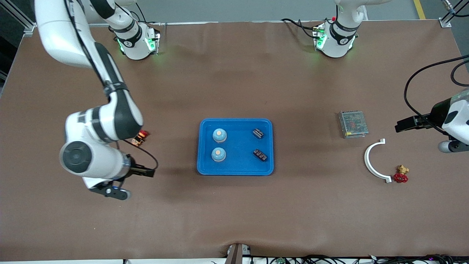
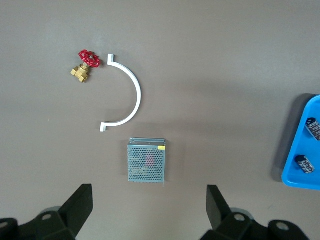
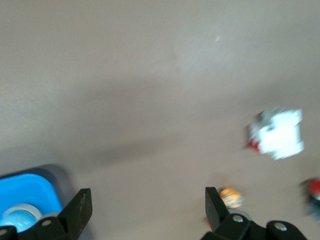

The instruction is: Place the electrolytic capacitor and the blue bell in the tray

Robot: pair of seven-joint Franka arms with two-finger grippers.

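The bright-blue tray [image 1: 238, 167] lies mid-table. In it stand two blue bells [image 1: 219, 135] [image 1: 218, 154] at the right arm's end. Two dark electrolytic capacitors [image 1: 258, 133] [image 1: 259, 155] lie at its left arm's end. My left gripper [image 2: 148, 210] is open and empty, up over bare table beside the grey mesh box [image 2: 146, 161]. Its view catches the tray's edge [image 2: 300, 150] with both capacitors [image 2: 314, 128] [image 2: 305, 164]. My right gripper [image 3: 147, 212] is open and empty too, over bare table off the tray's right-arm end. A tray corner [image 3: 25, 192] and one bell [image 3: 17, 217] show in its view.
Toward the left arm's end lie the mesh box [image 1: 353, 124], a white curved bracket [image 1: 372, 161] and a brass valve with a red handle [image 1: 401, 175]. A small red and orange part [image 1: 141, 137] lies by the right arm. A blurred white object [image 3: 277, 132] shows in the right wrist view.
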